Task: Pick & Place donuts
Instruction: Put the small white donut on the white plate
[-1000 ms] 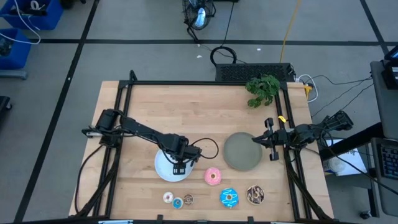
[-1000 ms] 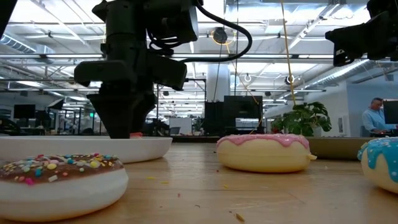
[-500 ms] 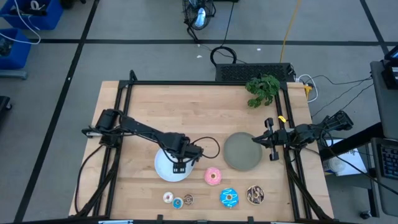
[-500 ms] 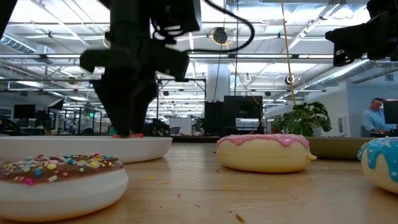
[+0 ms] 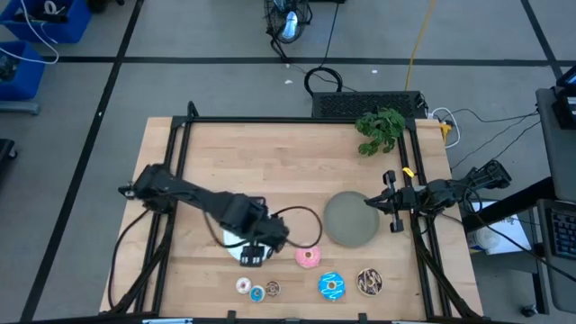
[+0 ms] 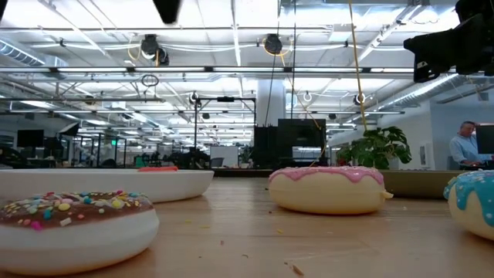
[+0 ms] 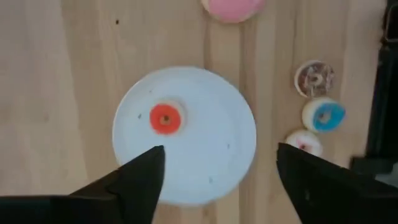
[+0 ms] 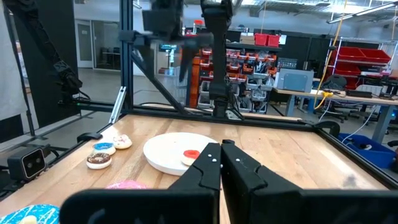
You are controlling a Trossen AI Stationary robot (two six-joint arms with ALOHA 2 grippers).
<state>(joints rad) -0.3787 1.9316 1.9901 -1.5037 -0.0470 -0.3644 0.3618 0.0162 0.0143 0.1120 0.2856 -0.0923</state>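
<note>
Red-orange donut [image 7: 165,118] lies on the white plate [image 7: 217,162] near the bench's front edge; left claw [image 7: 214,180] hangs above, spread wide. Looks light, stiff: pinch across the ring.

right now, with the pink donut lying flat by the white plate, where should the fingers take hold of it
Come straight down on the pink donut: it lies flat on the table, hole up, so the ring is open from above. Probably pinch across the ring's outer edges, or one finger in the hole, on the side away from the white plate. The left gripper, open above that plate, is nearest.
</note>
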